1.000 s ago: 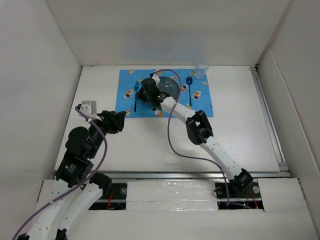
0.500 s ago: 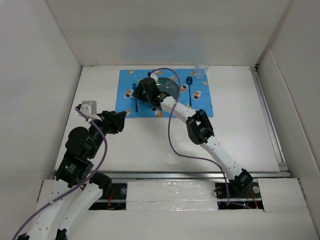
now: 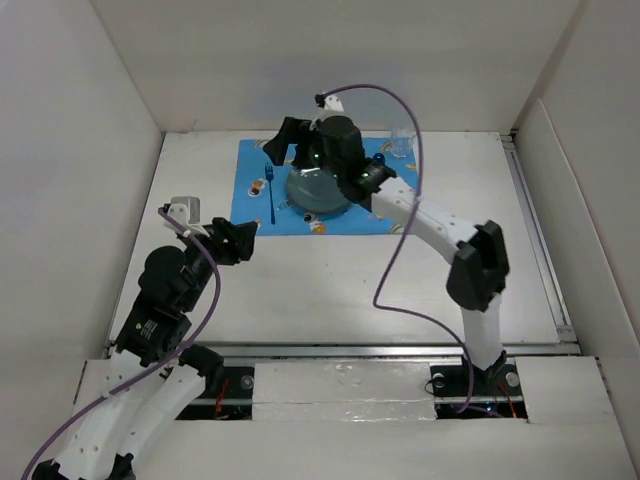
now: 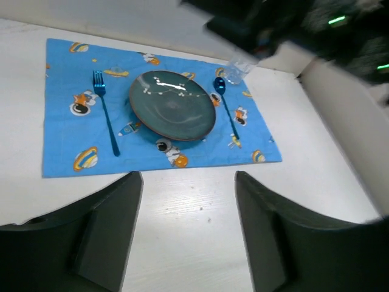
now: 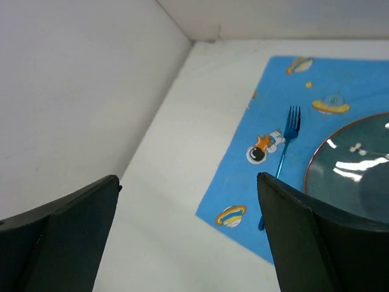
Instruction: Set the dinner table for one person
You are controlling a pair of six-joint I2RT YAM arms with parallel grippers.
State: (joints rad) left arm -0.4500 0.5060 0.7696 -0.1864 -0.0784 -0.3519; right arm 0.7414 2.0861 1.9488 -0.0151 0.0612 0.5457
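A: Where is the dinner table [image 3: 330, 290] found?

B: It is spread out flat and white under everything. It is seen from the arm bases at the near edge all the way to the far wall.

A: What is laid on it?

B: A blue cloth mat [image 4: 64, 146] with cartoon pictures is laid at the far side, a bit left of the middle. A dark round plate [image 4: 172, 104] is set in the middle of the mat. A blue fork [image 4: 106, 115] is laid just left of the plate and a blue spoon [image 4: 226, 109] just right of it, both on the mat. A clear glass [image 4: 239, 70] is stood by the mat's far right corner.

A: How is the right gripper [image 5: 188, 182] held?

B: It is held up above the left part of the mat, near the fork. Its jaws are spread wide apart, and nothing is gripped between them.

A: And the left gripper [image 4: 188, 179]?

B: It is held over the bare table, on the near side of the mat and to the left. Its jaws are parted too — nothing is held there.
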